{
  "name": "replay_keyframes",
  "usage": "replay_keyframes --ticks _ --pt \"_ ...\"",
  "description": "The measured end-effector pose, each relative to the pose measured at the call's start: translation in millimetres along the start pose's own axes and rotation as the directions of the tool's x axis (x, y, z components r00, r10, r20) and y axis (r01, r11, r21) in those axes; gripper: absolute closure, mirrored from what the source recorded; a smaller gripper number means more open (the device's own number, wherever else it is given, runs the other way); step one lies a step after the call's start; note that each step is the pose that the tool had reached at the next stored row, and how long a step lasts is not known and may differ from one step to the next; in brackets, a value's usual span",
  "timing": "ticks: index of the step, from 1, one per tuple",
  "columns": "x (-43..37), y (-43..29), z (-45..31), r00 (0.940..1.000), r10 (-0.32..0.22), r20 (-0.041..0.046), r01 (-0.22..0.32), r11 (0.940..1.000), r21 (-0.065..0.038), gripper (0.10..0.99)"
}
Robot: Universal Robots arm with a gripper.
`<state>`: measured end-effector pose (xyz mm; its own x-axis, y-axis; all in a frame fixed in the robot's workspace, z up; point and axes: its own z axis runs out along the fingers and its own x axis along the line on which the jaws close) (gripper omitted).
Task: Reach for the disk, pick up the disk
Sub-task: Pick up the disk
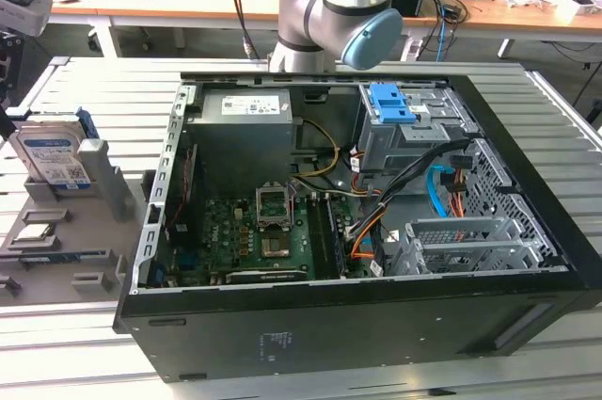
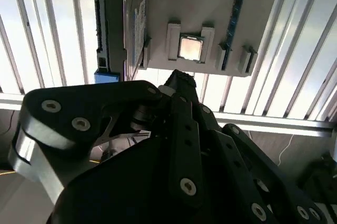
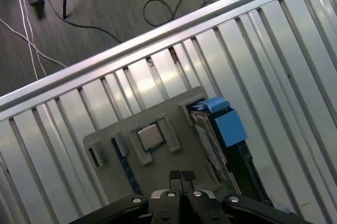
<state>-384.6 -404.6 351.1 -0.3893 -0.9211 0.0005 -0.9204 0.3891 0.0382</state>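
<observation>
The disk (image 1: 52,157) is a silver drive with a white-and-blue label and blue side rails. It stands on edge in a grey holder tray (image 1: 108,188) at the exterior view's left. In the first wrist view the disk (image 3: 210,139) shows edge-on with its blue rail, and my gripper (image 3: 181,175) hovers above the tray (image 3: 174,108), fingertips pressed together and holding nothing. It is over the tray's middle, beside the disk and apart from it. The second wrist view shows the disk (image 2: 113,23) past the black gripper (image 2: 179,83).
A small square chip (image 3: 151,137) (image 2: 189,48) sits in a tray socket right beneath the fingertips. An open black computer case (image 1: 357,193) with a blue latch bracket (image 1: 390,104) fills the slatted metal table's middle. The table edge (image 3: 105,60) and floor cables lie beyond the tray.
</observation>
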Motion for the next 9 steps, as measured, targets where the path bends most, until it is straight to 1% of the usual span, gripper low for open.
replay_keyframes --ticks 2,4,7,9 --pt "0.0 0.0 0.0 0.9994 -0.036 -0.0014 0.036 0.9994 0.000 0.984" --pt "0.0 0.0 0.0 0.9969 -0.078 -0.0029 0.078 0.9969 0.000 0.984" --pt "0.0 0.0 0.0 0.9927 -0.121 -0.0046 0.121 0.9927 0.000 0.984" --pt "0.0 0.0 0.0 0.9903 -0.139 -0.0054 0.139 0.9903 0.000 0.984"
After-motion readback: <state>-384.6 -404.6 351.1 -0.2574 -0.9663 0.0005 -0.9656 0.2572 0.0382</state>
